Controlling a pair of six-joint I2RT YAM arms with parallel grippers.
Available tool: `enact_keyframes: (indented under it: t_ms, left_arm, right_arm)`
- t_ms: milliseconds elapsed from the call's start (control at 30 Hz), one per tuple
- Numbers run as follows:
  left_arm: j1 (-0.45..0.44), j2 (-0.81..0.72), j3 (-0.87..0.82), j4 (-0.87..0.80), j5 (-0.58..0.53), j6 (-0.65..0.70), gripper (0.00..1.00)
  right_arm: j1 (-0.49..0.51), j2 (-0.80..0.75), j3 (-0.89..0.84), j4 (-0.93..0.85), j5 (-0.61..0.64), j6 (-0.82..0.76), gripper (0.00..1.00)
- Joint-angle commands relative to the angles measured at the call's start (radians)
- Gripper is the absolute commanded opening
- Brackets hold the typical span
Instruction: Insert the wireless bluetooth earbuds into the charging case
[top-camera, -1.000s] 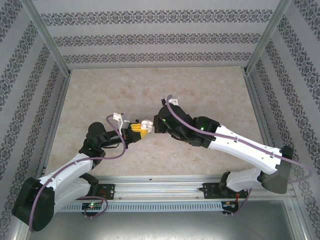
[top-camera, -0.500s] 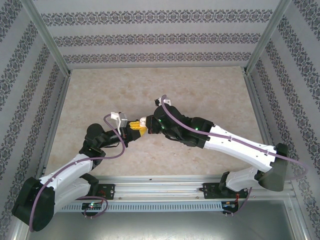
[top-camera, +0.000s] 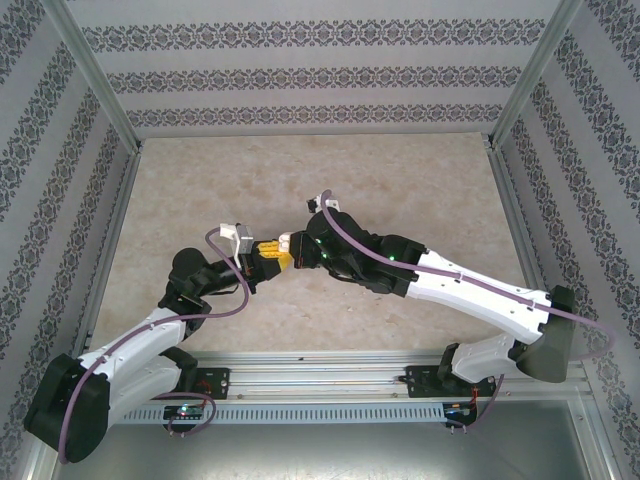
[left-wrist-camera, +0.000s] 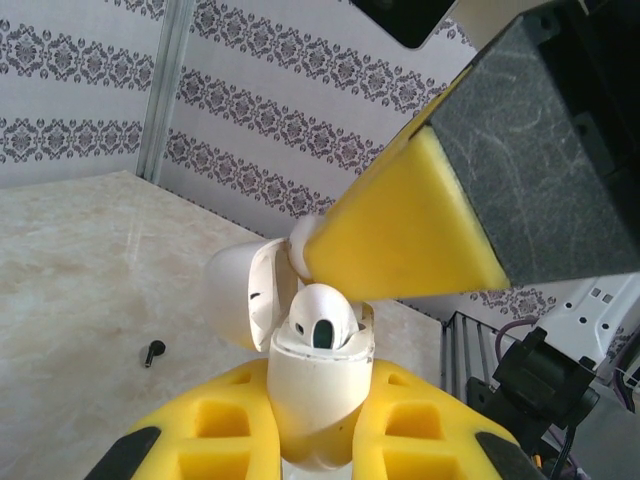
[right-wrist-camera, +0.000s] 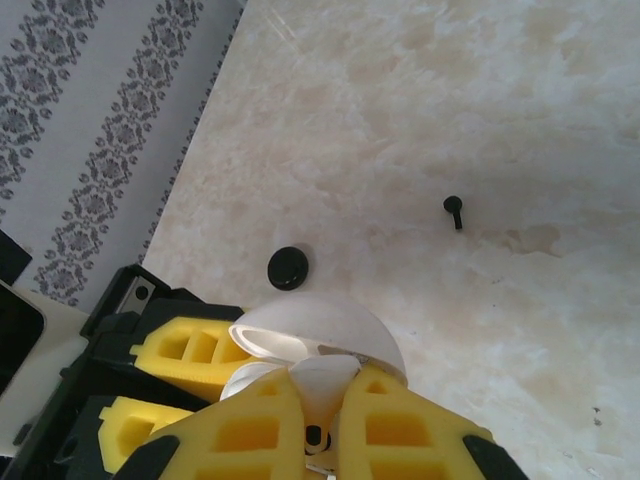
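- White charging case (left-wrist-camera: 318, 400), lid open, clamped in the left hand (left-wrist-camera: 318, 430).
- One white earbud (left-wrist-camera: 322, 320) sits inside; the right hand (right-wrist-camera: 318, 425) pinches a second earbud (right-wrist-camera: 318, 385) just above.
- Black earbud (left-wrist-camera: 153, 351) lies on the counter (left-wrist-camera: 80, 270) nearby.

Left arm (top-camera: 150, 340) and right arm (top-camera: 470, 285) angled inward, left gripper (top-camera: 272, 261) and right gripper (top-camera: 291, 244) meeting tip-to-tip, both jaws closed.

The left tool (left-wrist-camera: 320, 440) holds the case (left-wrist-camera: 318, 395) with an earbud (left-wrist-camera: 322, 325) inside; the right tool (right-wrist-camera: 325, 405) holds a second earbud (right-wrist-camera: 320, 385) just above it.
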Motion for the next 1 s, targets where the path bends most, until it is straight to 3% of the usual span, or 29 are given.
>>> enact_keyframes:
  t_ms: [0, 433, 700, 967]
  left_arm:
    - [-0.013, -0.014, -0.003, 0.079, -0.010, -0.016, 0.00]
    - [-0.013, -0.020, -0.009, 0.075, -0.010, -0.015, 0.00]
    - [-0.013, -0.032, -0.018, 0.072, -0.009, -0.016, 0.00]
    - [-0.012, -0.044, -0.028, 0.074, -0.009, -0.016, 0.00]
  right_arm:
    - [0.019, 0.029, 0.032, -0.052, -0.029, -0.032, 0.12]
    - [0.017, 0.018, 0.058, -0.064, -0.049, -0.016, 0.38]
    - [0.012, 0.002, 0.084, -0.065, -0.066, -0.008, 0.47]
    - [-0.011, -0.065, 0.116, -0.116, -0.041, -0.002, 0.49]
